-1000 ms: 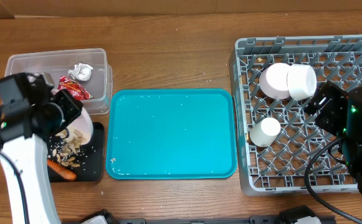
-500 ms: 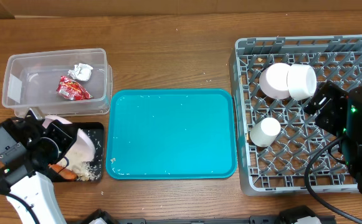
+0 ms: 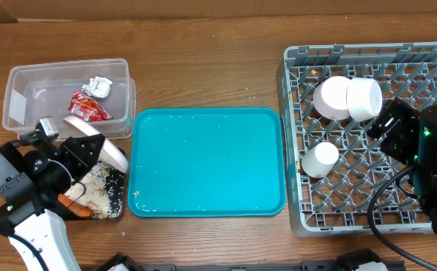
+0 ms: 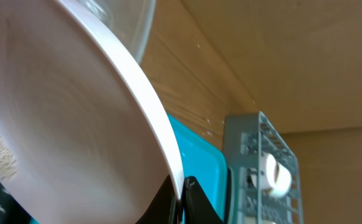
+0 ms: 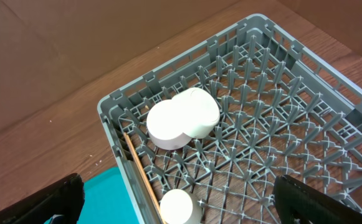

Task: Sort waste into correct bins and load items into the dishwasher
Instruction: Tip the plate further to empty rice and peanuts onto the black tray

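My left gripper (image 3: 85, 148) is shut on the rim of the round white plate (image 3: 100, 143) and holds it steeply tilted over the black tray (image 3: 117, 161), just in front of the clear tub (image 3: 22, 98). Rice and brown scraps (image 3: 98, 190) and the carrot (image 3: 75, 205) lie on the black tray. The red wrapper (image 3: 89, 107) and white tissue (image 3: 99, 86) lie in the tub. In the left wrist view the plate (image 4: 68, 124) fills the left and my fingertips (image 4: 196, 202) pinch its edge. My right gripper (image 5: 177, 182) is open and empty above the grey rack (image 5: 274, 149).
The teal tray (image 3: 207, 162) lies at the middle. The rack (image 3: 383, 203) holds two white bowls (image 3: 346, 98), a cup (image 3: 320, 159), and chopsticks (image 5: 142, 177) along its left wall. Bare wood table lies at the back.
My left arm has drawn back toward the front edge. The plate dipped over the black tray and now stands more upright. More rice lies on the tray. The right arm has not moved.
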Robot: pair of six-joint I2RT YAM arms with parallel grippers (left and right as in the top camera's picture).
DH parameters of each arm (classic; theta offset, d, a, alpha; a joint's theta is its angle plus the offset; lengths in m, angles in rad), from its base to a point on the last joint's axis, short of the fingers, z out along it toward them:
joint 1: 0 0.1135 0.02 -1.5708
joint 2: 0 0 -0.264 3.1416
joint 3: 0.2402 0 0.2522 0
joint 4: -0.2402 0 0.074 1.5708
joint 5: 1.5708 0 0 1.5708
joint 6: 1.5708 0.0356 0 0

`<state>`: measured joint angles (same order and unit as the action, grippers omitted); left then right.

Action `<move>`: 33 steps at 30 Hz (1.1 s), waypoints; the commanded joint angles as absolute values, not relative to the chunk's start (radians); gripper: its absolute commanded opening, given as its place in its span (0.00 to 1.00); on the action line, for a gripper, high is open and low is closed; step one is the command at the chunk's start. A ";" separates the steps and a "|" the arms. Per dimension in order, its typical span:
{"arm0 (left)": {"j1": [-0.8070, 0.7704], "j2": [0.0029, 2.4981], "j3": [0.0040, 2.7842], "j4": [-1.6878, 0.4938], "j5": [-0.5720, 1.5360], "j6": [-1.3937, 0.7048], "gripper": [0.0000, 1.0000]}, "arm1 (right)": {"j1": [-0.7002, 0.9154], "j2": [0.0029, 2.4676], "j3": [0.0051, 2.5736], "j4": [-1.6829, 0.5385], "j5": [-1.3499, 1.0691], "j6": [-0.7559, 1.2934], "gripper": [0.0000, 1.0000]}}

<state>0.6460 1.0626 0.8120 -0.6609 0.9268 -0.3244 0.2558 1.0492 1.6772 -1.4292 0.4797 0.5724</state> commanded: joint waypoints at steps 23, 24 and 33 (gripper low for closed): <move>0.776 1.003 0.816 -0.827 0.930 -0.295 0.04 | 0.251 1.044 1.683 -1.424 0.496 0.577 1.00; 0.789 1.003 0.816 -0.830 0.932 -0.295 0.04 | 0.251 1.044 1.683 -1.424 0.496 0.577 1.00; 0.833 1.003 0.825 -0.827 0.990 -0.305 0.04 | 0.251 1.045 1.683 -1.424 0.496 0.577 1.00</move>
<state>0.8295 1.0210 0.8112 -0.8562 0.8860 -0.3206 0.2558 1.0492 1.6772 -1.4288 0.4793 0.5720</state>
